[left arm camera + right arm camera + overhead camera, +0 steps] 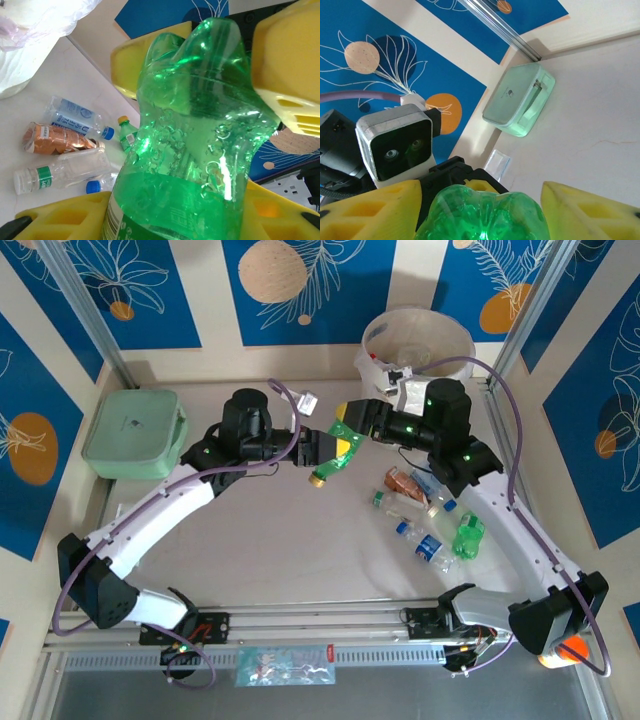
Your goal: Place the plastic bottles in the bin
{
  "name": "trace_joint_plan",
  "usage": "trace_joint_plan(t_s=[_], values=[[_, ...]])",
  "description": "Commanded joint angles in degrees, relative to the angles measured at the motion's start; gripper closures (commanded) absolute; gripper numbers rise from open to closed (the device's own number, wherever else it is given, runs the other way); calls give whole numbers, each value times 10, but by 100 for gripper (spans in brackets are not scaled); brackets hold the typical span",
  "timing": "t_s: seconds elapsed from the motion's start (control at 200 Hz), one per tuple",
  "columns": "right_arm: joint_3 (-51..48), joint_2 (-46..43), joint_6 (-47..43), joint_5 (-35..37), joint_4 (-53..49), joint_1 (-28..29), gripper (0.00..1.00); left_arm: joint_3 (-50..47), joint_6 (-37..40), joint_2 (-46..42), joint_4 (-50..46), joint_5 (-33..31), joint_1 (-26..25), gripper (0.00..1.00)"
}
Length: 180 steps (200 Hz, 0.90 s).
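A green plastic bottle (338,443) (195,150) (482,215) hangs in the air above the middle of the table, between my two grippers. My left gripper (328,458) (175,220) is shut on its labelled part, near the capped end that points down. My right gripper (350,425) (480,212) is closing on the bottle's lumpy base, with a yellow finger (285,70) on each side. Several more plastic bottles (425,515) (65,150) lie on the table at the right. The white bin (455,330) (20,55), lined with a bag, stands at the back right.
A pale green lidded box (133,433) (520,100) sits at the back left by the wall. A crushed green bottle (468,537) lies beside the right arm. A small clear packet (497,162) lies at the front edge.
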Motion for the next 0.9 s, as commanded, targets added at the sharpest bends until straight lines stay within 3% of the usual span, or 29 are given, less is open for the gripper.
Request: trace_joint_plan(t_s=[0.0,0.155,0.42,0.505,0.605,0.8,0.895], values=[[-17,-19,11,-8,16,0,46,1,-3,-11,18,19,-7,52],[-26,-31,17,-9,20,-4,50,-1,-4,-12,18,16,-8,48],[-33,-49,26,-5,25,-20,51,-10,-7,-28,25,-1,-9,16],[-31,-55,22,0,22,-34,50,-6,3,-41,14,-22,-9,10],[-12,-51,16,3,9,-64,51,9,40,-62,-33,-79,-9,6],[77,-19,-26,53,-34,-128,51,42,135,-115,-156,-284,-9,5],[153,21,-62,98,-62,-138,51,43,158,-131,-174,-315,-9,5]])
